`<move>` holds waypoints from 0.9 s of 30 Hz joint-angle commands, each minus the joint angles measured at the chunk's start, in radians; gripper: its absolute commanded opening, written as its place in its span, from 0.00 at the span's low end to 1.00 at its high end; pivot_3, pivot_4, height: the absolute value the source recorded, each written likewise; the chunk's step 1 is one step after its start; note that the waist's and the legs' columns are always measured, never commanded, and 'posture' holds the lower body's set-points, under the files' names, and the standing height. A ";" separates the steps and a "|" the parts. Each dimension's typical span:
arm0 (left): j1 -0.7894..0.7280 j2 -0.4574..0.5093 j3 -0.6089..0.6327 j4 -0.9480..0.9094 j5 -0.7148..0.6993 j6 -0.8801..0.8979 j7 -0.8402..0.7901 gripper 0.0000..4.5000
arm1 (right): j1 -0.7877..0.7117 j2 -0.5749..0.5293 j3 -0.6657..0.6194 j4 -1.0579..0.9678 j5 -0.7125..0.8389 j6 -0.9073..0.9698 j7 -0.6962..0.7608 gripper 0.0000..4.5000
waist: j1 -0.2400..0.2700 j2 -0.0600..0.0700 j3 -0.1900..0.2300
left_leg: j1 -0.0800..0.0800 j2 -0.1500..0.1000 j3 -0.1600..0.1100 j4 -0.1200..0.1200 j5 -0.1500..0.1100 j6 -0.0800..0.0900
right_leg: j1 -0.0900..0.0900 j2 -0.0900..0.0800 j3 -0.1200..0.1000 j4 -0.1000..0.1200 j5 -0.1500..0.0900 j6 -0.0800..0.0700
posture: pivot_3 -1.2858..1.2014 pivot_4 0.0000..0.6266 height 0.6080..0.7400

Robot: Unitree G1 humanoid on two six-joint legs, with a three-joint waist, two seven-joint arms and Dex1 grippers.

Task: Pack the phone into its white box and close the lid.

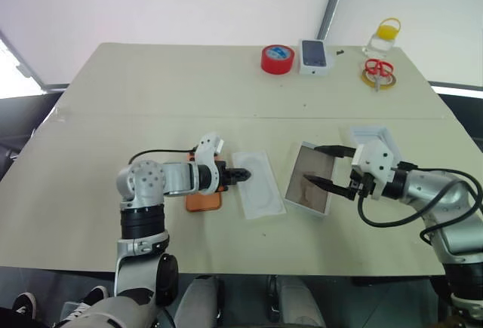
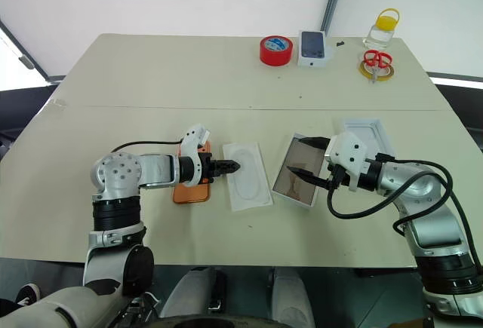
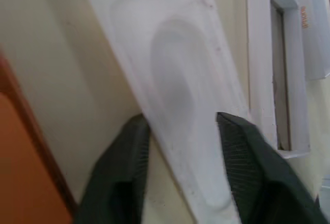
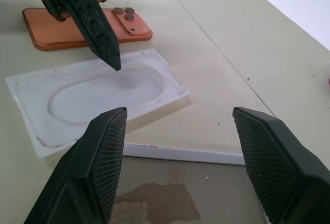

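- I've got the table [image 1: 151,94] filling the frame, mostly bare in its upper half; a red tape roll [image 1: 277,59], a small printed box [image 1: 315,56] and scissors [image 1: 377,69] sit along the top edge, well clear of my work.
- Centre-right: the white box [image 1: 309,179], grey-brown floor up, long axis running up-and-down with a slight tilt. The lid [image 1: 375,141] lies just beyond it to the upper right.
- Centre: a thin white card [image 1: 258,184] with an oval outline, lying between box and phone.
- Centre-left: the phone [image 1: 204,200], orange back up, partly under my left wrist.
- My left gripper [image 1: 242,175] points right, past the phone, its narrow jaws straddling the card's edge; I can't tell whether it is pinching.
- My right gripper [image 1: 327,167] hangs spread wide over the box's right rim, gripping nothing.
- Left arm is nearer the phone, which lies behind the fingertips, so I reckon I pull back left; there's bare table there.
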 commanded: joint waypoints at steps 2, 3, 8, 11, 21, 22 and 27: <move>0.015 -0.013 0.005 0.037 -0.001 0.030 0.030 0.00 | -0.014 -0.002 -0.024 -0.022 0.004 -0.019 -0.009 0.77 | 0.000 0.000 0.000 | 0.000 0.000 0.000 0.000 0.000 0.000 | 0.000 0.000 0.000 0.000 0.000 0.000 | 0.52 0.24 0.99; 0.013 -0.018 0.016 0.037 0.003 0.030 0.037 0.00 | -0.013 -0.002 -0.024 -0.022 0.004 -0.020 -0.009 0.77 | -0.001 0.000 0.000 | 0.000 0.000 0.000 0.000 0.000 0.000 | 0.000 0.000 0.000 0.000 0.000 0.000 | 0.52 0.24 0.99; -0.006 -0.024 0.054 0.034 -0.006 0.030 0.038 0.00 | -0.004 -0.009 -0.017 -0.029 0.014 -0.009 0.006 0.77 | -0.001 0.000 0.000 | 0.000 0.000 0.000 0.000 0.000 0.000 | 0.000 0.000 0.000 0.000 0.000 0.000 | 0.52 0.24 0.99; -0.038 0.003 0.068 0.022 0.002 0.030 0.008 0.00 | 0.034 -0.028 0.022 -0.034 -0.012 -0.010 0.043 0.77 | -0.002 -0.001 0.001 | -0.001 0.000 0.000 0.000 0.000 0.000 | -0.001 0.000 0.000 -0.001 0.000 0.000 | 0.52 0.24 0.99; -0.122 0.114 0.048 0.025 0.026 -0.010 -0.126 0.00 | 0.034 -0.074 0.162 0.028 -0.137 0.007 0.095 0.71 | -0.010 -0.002 0.002 | -0.002 0.001 0.000 -0.001 0.000 0.000 | -0.004 0.001 0.000 0.000 0.000 0.000 | 0.52 0.24 0.99; -0.117 0.126 0.033 0.016 0.027 -0.031 -0.148 0.00 | 0.032 -0.076 0.169 0.034 -0.143 0.007 0.101 0.64 | -0.011 -0.003 0.003 | -0.003 0.001 0.000 -0.001 0.000 0.000 | -0.004 0.001 0.000 0.000 0.000 0.000 | 0.52 0.24 0.99; -0.140 0.135 0.094 0.052 0.024 -0.021 -0.173 0.00 | 0.022 -0.075 0.192 0.035 -0.152 0.019 0.123 0.12 | -0.011 -0.004 0.003 | -0.003 0.001 0.000 0.000 0.000 -0.001 | -0.005 0.000 0.000 0.000 0.000 0.000 | 0.52 0.24 0.99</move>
